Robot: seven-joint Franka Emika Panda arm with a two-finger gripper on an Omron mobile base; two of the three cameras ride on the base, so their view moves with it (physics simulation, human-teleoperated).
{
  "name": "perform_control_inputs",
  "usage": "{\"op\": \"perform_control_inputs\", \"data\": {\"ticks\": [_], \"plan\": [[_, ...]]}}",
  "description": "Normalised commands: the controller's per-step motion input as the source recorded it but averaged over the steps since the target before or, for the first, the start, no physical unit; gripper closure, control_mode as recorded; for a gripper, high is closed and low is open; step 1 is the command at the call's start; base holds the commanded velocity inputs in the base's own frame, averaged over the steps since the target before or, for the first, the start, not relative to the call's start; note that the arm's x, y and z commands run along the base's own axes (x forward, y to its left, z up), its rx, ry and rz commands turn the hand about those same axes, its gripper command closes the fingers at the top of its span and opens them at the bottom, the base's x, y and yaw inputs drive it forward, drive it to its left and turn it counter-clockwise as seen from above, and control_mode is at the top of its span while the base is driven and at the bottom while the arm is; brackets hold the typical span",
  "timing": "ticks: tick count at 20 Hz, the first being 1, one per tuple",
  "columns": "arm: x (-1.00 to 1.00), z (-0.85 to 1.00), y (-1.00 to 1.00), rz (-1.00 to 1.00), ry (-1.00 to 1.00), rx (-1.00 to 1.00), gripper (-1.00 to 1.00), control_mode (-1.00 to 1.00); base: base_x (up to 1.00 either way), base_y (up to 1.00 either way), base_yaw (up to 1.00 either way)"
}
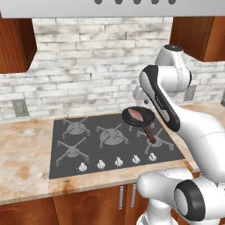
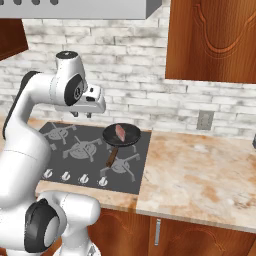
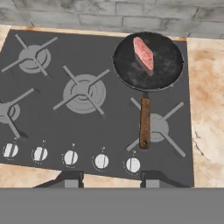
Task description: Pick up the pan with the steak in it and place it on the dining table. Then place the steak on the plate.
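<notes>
The pan (image 3: 148, 62) sits on the back right burner of the gas cooktop (image 3: 94, 105), its brown handle (image 3: 145, 122) reaching over the front right burner toward the knobs (image 3: 101, 161). The steak (image 3: 143, 53) lies inside the pan. The gripper (image 2: 89, 114) hangs above the cooktop, apart from the pan, holding nothing, jaws parted.

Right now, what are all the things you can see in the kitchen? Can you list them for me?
pan: one, black with brown handle, on the stove's back right burner
steak: one, pink-red, inside the pan
stove: one, dark grey, set in the counter
knobs: five, pale, along the stove's front edge
counter: beige marble, around the stove
cabinets: brown wood, above
pincer: one, dark tips, high above the stove's front, holding nothing
</notes>
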Motion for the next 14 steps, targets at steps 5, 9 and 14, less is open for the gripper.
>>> {"op": "perform_control_inputs", "data": {"ticks": [5,9,14], "plan": [[0.00,0.00,0.00,0.00,0.00,0.00,-1.00,-1.00,0.00,0.00,0.00],[0.00,0.00,0.00,0.00,0.00,0.00,-1.00,-1.00,0.00,0.00,0.00],[0.02,-0.07,-0.12,-0.01,0.01,0.00,-1.00,-1.00,0.00,0.00,0.00]]}}
